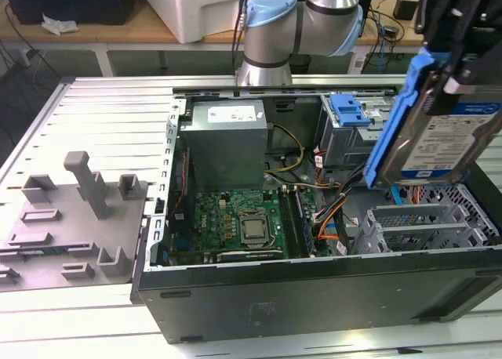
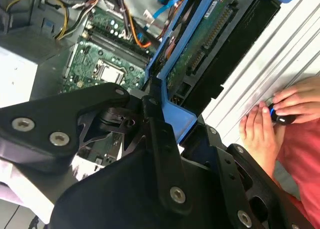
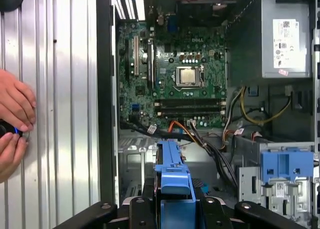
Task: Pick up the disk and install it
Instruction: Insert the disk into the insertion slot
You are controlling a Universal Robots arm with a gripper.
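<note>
The gripper [image 1: 449, 65] is closed narrowly on the disk [image 1: 439, 132]. Its black fingers [image 1: 459, 77] press on either side of the upper end of the blue carrier bracket [image 1: 396, 112]. The disk hangs tilted in the air above the open computer case [image 1: 314, 296], clear of its rim. It is over the end of the case that holds the grey drive cage [image 1: 349, 135] and the perforated bays [image 1: 423, 226]. Its labelled face shows in the exterior view, and its green circuit side [image 2: 200, 44] shows in the second wrist view.

In the exterior view the fingers cover the top of the disk, and the disk hides part of the case's interior behind it. The first wrist view shows the disk edge-on as a blue strip [image 3: 172, 179], with its near end covered by the gripper's body. Deeper in the case lie the motherboard [image 3: 175, 64] and the power supply [image 3: 287, 34].

Beside the case, on the ribbed metal table [image 3: 65, 89], a person's hands [image 2: 260, 134] hold a small dark object [image 2: 281, 118]. It is too small to identify, and the picture's edge cuts the hands off.
</note>
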